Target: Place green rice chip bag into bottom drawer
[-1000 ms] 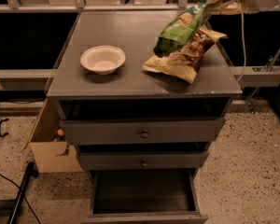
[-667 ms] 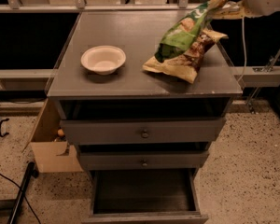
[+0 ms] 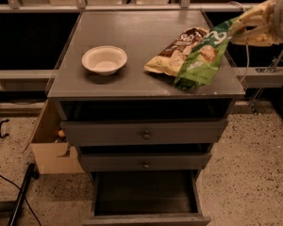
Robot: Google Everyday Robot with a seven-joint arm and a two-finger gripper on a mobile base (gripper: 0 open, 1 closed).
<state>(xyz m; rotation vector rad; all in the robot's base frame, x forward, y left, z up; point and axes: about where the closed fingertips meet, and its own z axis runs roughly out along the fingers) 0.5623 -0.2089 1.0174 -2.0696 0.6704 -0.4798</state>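
The green rice chip bag (image 3: 203, 60) hangs by its top corner from my gripper (image 3: 240, 27), which comes in from the upper right with pale yellow fingers (image 3: 254, 20) shut on it. The bag dangles over the front right part of the cabinet top, its lower end near the front edge, overlapping the brown-and-yellow chip bag (image 3: 172, 55) that lies on the top. The bottom drawer (image 3: 146, 194) is pulled open at the cabinet's foot, its dark floor bare.
A white bowl (image 3: 104, 60) sits on the cabinet top (image 3: 132, 32) at the left. Two shut drawer fronts with round knobs (image 3: 145, 135) are above the open drawer. A cardboard box (image 3: 49, 149) stands on the floor at the left, with a black cable nearby.
The gripper has carried the green bag forward and lower, from over the back right of the cabinet top to its front right edge. The brown-and-yellow bag stays on the top.
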